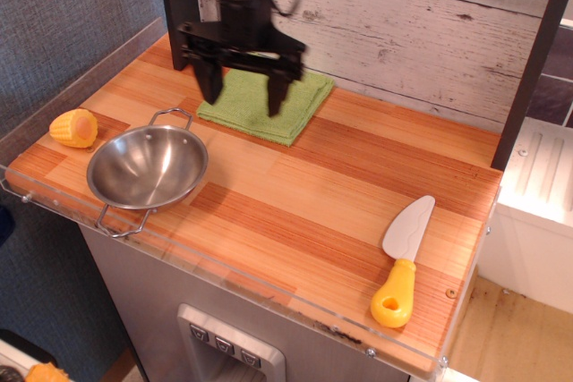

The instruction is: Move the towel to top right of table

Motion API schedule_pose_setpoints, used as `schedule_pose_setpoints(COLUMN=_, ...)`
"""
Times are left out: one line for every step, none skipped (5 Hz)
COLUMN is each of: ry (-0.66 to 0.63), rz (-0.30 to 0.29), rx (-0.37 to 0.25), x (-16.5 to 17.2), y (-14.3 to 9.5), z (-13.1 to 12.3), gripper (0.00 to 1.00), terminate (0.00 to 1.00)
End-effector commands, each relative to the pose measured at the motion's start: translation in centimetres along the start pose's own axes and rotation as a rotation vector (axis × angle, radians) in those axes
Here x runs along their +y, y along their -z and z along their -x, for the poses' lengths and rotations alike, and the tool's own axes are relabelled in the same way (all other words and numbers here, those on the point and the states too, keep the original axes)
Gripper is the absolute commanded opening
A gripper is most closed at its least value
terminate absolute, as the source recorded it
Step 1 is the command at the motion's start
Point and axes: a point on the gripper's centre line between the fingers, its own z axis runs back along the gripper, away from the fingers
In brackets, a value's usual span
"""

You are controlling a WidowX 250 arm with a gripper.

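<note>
The towel (267,103) is lying flat behind the bowl (148,166), against the back wall, not yet at the table's (295,221) top right. The claw (241,94) is hovering over it, spread wide, gripping nothing; grasping and carrying are remaining.

I see the towel (285,105) as a folded, roughly square light-green terry cloth lying flat in the upper middle of the frame, turned slightly so one corner points toward the lower centre. It sits on the bench (304,212), close to the back edge where the whitewashed plank wall begins. The bench itself is a rectangular top of striped light and reddish-brown wood planks, with a clear acrylic rim along its near and left edges.
</note>
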Motion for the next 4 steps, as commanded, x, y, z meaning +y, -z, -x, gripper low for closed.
schedule_pose_setpoints(ry=0.032, rz=0.102, rx=-0.054, x=0.7, y=0.3, z=-4.4, gripper=1.00, terminate=0.00)
schedule_pose_setpoints(ry=0.132, rz=0.134, rx=-0.067, x=-0.9, y=0.8, z=-5.4, gripper=1.00, terminate=0.00)
schedule_pose_setpoints(ry=0.202, rz=0.124, rx=-0.050, x=-2.1, y=1.4, z=-6.0, gripper=1.00, terminate=0.00)
schedule_pose_setpoints(ry=0.243, rz=0.097, rx=-0.015, x=-2.1, y=2.2, z=-6.2, gripper=1.00, terminate=0.00)
